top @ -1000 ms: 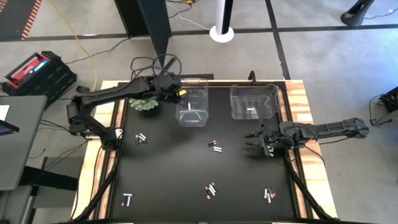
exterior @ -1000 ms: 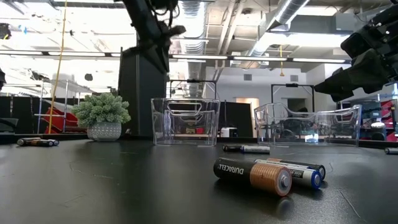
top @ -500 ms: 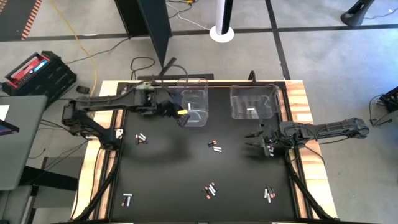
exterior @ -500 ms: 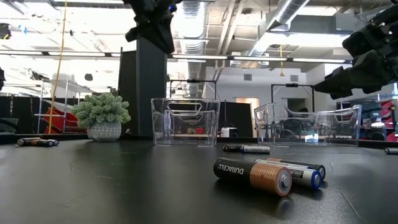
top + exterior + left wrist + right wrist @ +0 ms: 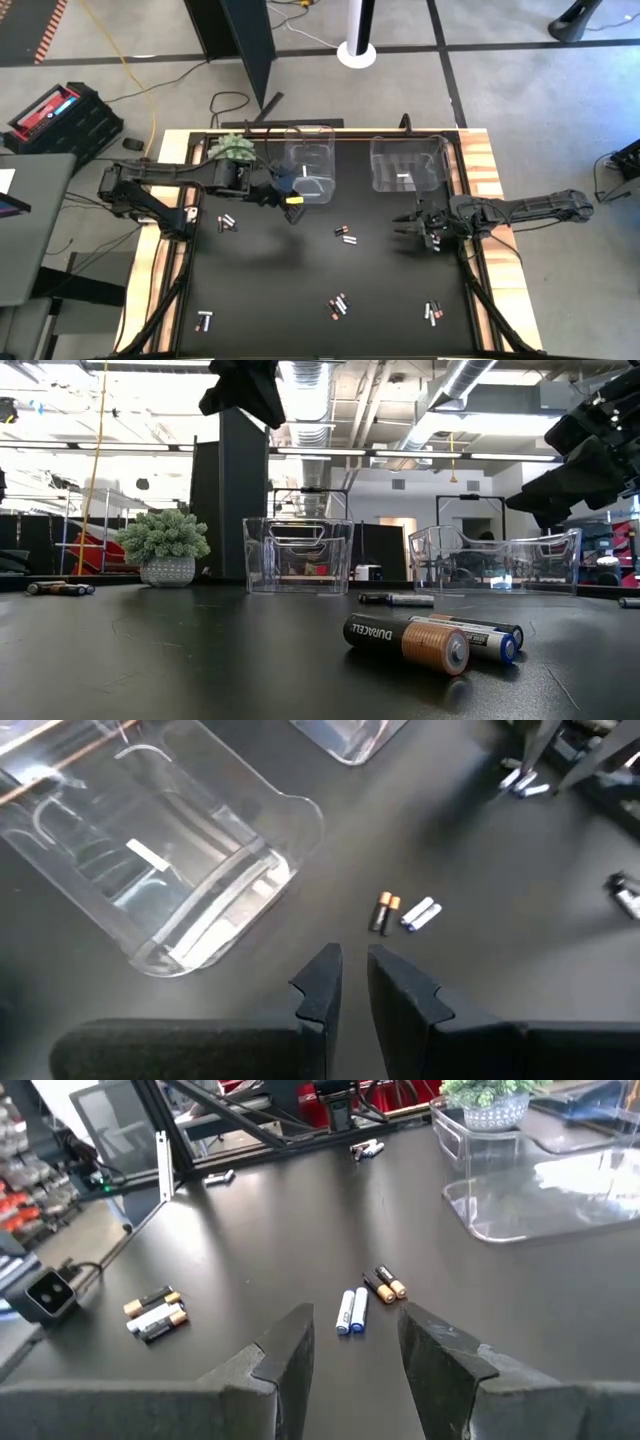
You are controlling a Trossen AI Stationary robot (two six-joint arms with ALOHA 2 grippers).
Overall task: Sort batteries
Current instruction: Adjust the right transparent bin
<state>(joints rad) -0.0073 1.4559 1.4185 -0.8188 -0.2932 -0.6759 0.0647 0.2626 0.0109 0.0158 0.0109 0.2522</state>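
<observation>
L gripper (image 5: 292,210) hovers just beside clear rigid plastic bin (image 5: 310,165), dark fingers nearly pressed together, empty. R gripper (image 5: 408,229) spread, empty, well apart. Small smooth cylindrical batteries (image 5: 345,235) lie near bin on matte black table (image 5: 270,290).

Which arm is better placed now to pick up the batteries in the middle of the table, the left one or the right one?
Probably the right. Its tool hangs open near the middle batteries, which lie just ahead of its fingers in the right wrist view. The left tool, nearly closed and empty, sits by the left clear bin.
</observation>
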